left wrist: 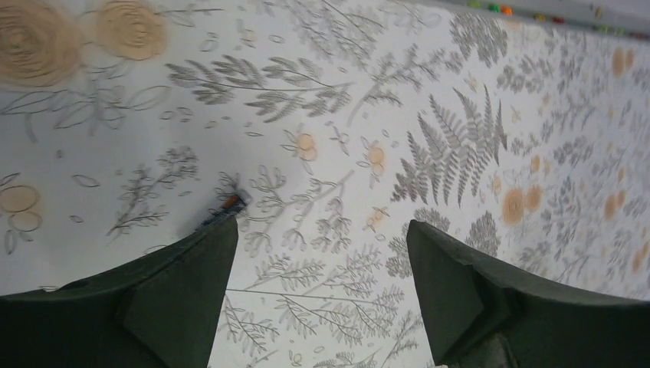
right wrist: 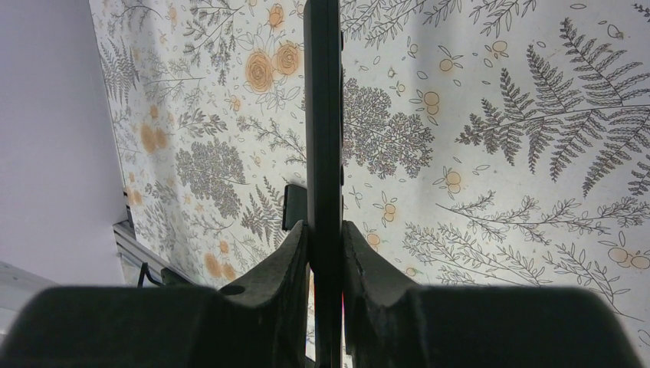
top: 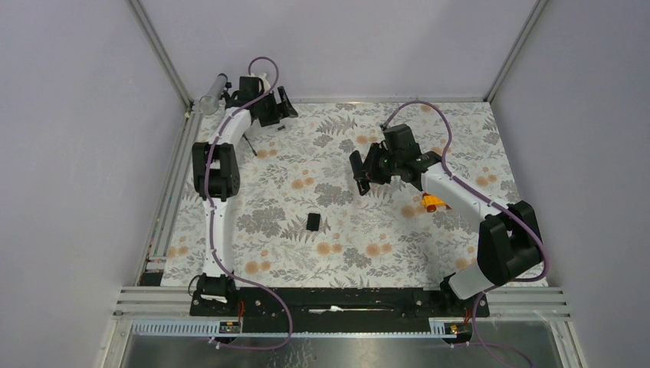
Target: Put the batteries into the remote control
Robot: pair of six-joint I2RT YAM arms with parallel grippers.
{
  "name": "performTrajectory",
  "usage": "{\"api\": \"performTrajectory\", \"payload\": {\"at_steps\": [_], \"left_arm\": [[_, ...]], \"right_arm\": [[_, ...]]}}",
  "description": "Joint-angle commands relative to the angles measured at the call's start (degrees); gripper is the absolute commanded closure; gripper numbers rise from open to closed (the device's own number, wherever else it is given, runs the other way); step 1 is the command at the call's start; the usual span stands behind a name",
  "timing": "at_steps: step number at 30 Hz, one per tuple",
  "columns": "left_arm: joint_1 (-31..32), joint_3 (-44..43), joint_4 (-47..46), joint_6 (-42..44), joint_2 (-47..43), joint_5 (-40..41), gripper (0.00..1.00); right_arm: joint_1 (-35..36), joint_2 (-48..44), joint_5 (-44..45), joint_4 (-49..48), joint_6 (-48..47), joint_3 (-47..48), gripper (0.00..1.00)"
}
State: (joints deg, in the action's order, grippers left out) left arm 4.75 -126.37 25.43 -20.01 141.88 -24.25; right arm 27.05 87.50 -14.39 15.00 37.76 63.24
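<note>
My right gripper (right wrist: 325,226) is shut on the remote control (right wrist: 323,115), a slim black bar held edge-on above the mat and running away from the fingers. From above, this gripper (top: 366,170) hangs over the mat's far middle. The small flat black cover (top: 313,222) lies on the mat's centre and also shows behind the remote, the cover (right wrist: 293,207) half hidden. My left gripper (left wrist: 322,226) is open over bare mat at the far left corner (top: 276,107). One tiny dark battery (left wrist: 228,204) with an orange end lies at its left fingertip, partly hidden. No other battery shows.
A yellow toy car (top: 433,203) peeks out under my right forearm. A grey cylinder (top: 211,98) sits at the far left corner by the frame post. Grey walls close in the floral mat (top: 306,261) on three sides.
</note>
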Motion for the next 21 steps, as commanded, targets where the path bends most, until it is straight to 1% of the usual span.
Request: {"api": "performTrajectory", "payload": {"at_steps": [1, 3, 6, 14, 21], "left_arm": [[-1.02, 1.01, -10.52, -10.01, 0.01, -0.79, 0.13], [-1.05, 1.08, -10.31, -9.84, -0.03, 3.09, 0.13], [-1.13, 1.16, -10.41, -10.72, 0.47, 6.74, 0.13], [-1.14, -0.97, -8.44, -18.51, 5.05, 7.21, 0.14], [-1.15, 1.12, -9.14, -19.21, 4.89, 9.35, 0.16]], "right_arm": [[-0.25, 0.23, 1.02, 0.45, 0.03, 3.09, 0.98], [-0.24, -0.12, 1.56, 0.61, -0.08, 2.95, 0.98], [-0.24, -0.38, 2.07, 0.89, -0.03, 2.81, 0.99], [-0.24, 0.41, 2.53, 1.47, 0.00, 3.95, 0.99], [-0.24, 0.65, 2.52, 1.71, -0.01, 4.32, 0.99]]}}
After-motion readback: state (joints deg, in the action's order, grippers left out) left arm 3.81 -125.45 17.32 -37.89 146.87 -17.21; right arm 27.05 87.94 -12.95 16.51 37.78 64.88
